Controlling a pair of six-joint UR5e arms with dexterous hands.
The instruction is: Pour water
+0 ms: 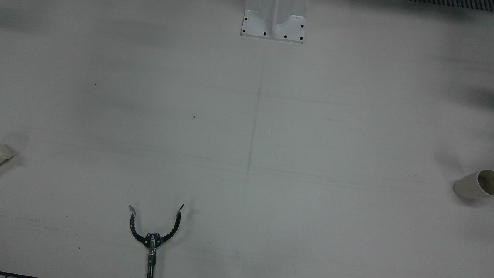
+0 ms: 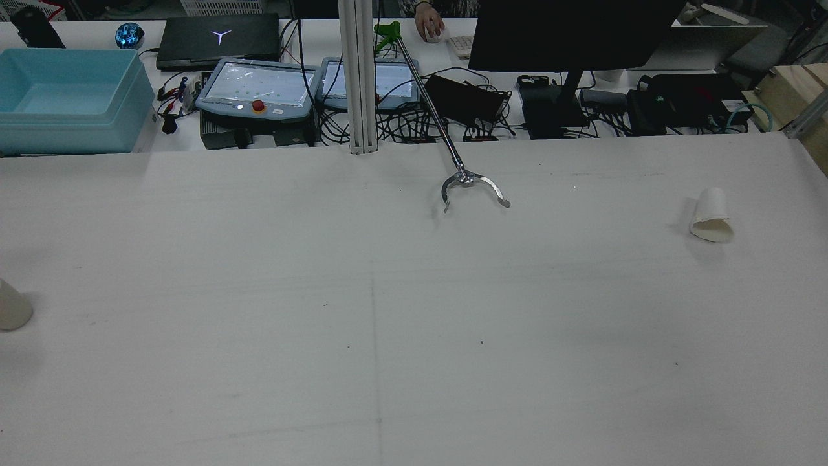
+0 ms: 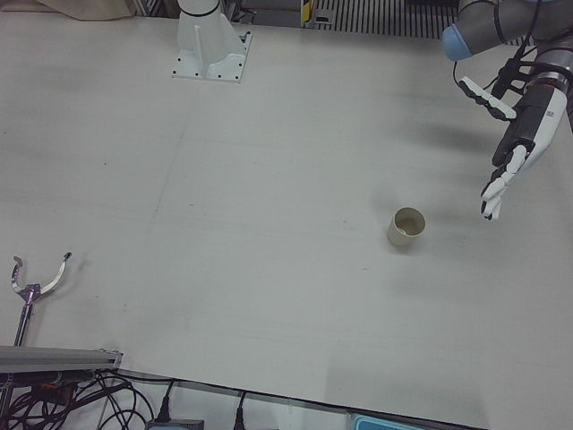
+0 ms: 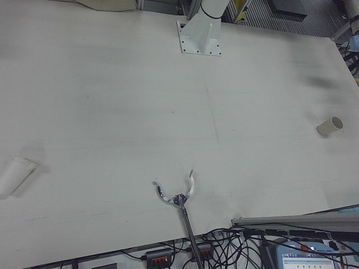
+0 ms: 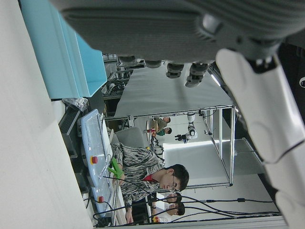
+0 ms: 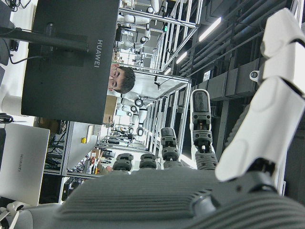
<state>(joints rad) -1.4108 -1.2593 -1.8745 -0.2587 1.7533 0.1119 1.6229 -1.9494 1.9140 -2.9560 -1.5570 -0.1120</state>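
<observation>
Left-front view has the left hand (image 3: 517, 148) hovering with fingers spread wide, holding nothing, just off the upright paper cup (image 3: 407, 227) on the tabletop (image 3: 269, 179), while the right hand (image 6: 228, 157) shows fingers apart, empty.

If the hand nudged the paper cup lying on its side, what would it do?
The cup lies on its side, so it would probably roll, likely curving since it tapers. It looks like thin paper: probably light and easily crushed.

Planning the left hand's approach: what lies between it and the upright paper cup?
Nothing: bare white table between the left robot hand and beige paper cup, in the left-front view.
</observation>
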